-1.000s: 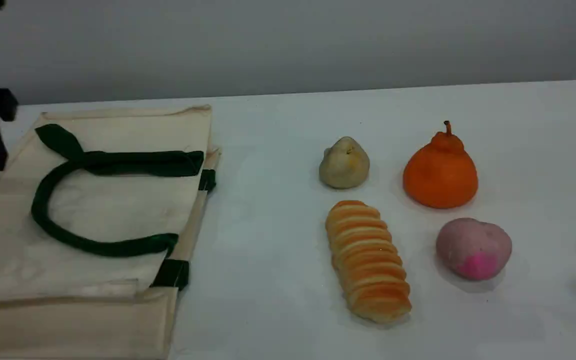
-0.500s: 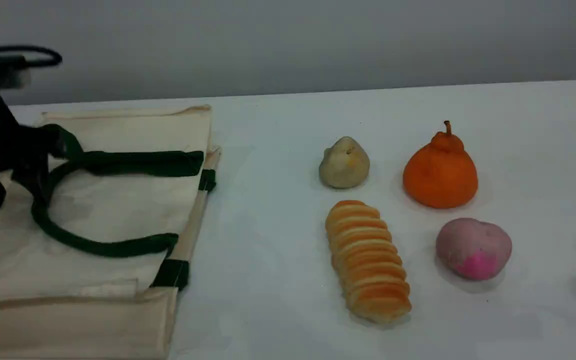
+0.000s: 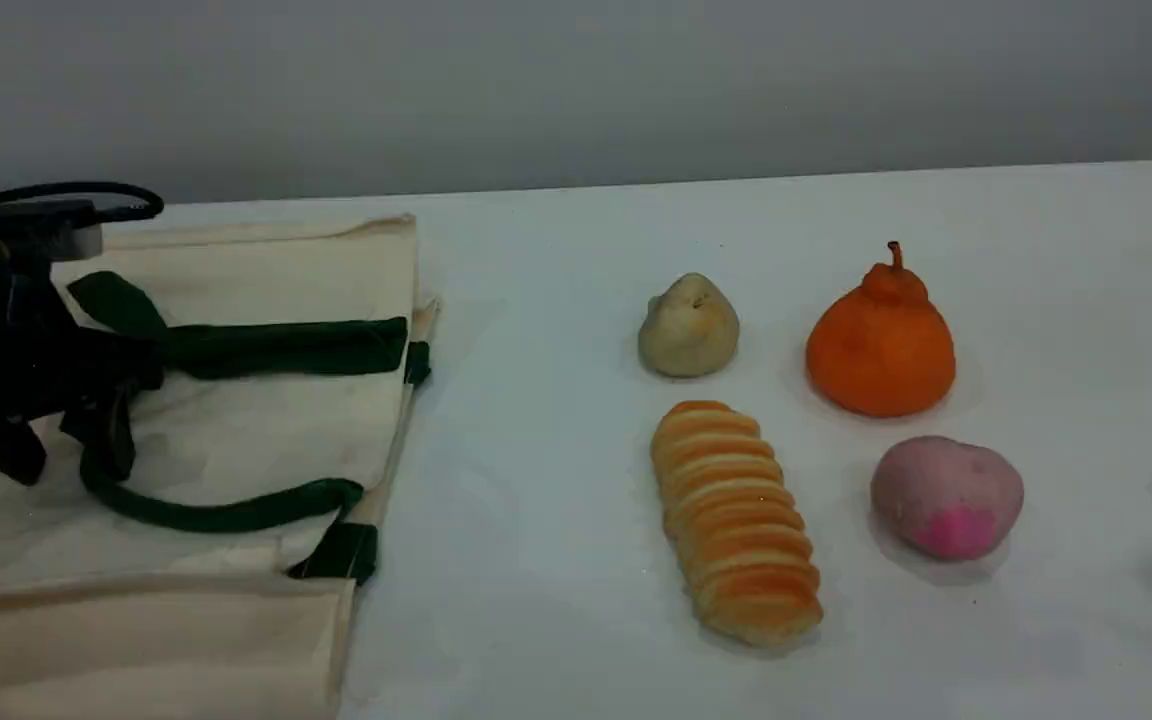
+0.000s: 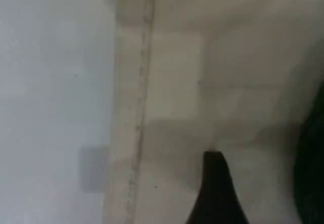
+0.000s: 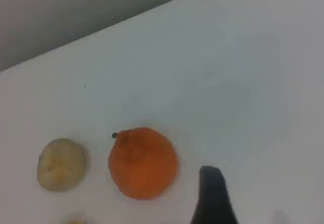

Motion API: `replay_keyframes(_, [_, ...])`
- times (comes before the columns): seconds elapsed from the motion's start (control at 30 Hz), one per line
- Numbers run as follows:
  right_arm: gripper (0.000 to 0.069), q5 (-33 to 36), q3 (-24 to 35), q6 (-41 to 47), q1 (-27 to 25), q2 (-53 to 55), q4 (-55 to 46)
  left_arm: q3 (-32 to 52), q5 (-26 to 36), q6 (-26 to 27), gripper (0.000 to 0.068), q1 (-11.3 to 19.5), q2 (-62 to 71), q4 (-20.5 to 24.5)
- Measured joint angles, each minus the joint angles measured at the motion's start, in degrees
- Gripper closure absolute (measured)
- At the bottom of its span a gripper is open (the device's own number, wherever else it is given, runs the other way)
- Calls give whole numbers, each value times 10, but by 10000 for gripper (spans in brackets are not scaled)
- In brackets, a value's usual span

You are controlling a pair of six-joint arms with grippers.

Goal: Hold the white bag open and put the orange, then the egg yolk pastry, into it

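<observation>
The white bag (image 3: 266,260) lies flat at the table's left, its dark green handle (image 3: 236,515) looped on top. My left gripper (image 3: 56,450) is down on the bag at the loop's left bend, fingers apart and open. Its wrist view shows one fingertip (image 4: 215,183) just over the cream cloth (image 4: 228,82). The orange (image 3: 881,345) stands at the right, with the egg yolk pastry (image 3: 688,327) to its left. My right gripper is outside the scene view. Its fingertip (image 5: 211,188) hovers just right of the orange (image 5: 143,163), holding nothing; the pastry (image 5: 61,164) sits further left.
A ribbed orange-striped loaf (image 3: 736,520) lies in front of the pastry. A pink-mauve lump (image 3: 946,497) sits in front of the orange. The white table (image 3: 556,250) ends at a grey wall behind. Bare tabletop separates the bag from the food.
My left gripper came in from the left edge and dropped onto the bag's handle. The handle loop and the cloth shifted slightly. The food items stayed put.
</observation>
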Motion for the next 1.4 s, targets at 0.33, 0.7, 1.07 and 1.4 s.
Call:
replay_keyframes(0.33, [253, 0, 0, 0, 0, 0, 0, 0, -5, 0, 523, 0, 11, 0])
replay_keyframes(0.7, [253, 9, 0, -2, 0, 0, 0, -31, 38, 47, 588, 0, -21, -20])
replay_keyframes(1.07, [253, 11, 0, -1, 0, 0, 0, -116, 148, 229, 588, -1, -141, -205])
replay_keyframes(1.4, [253, 23, 0, -14, 0, 0, 0, -134, 238, 349, 588, -1, -258, -374])
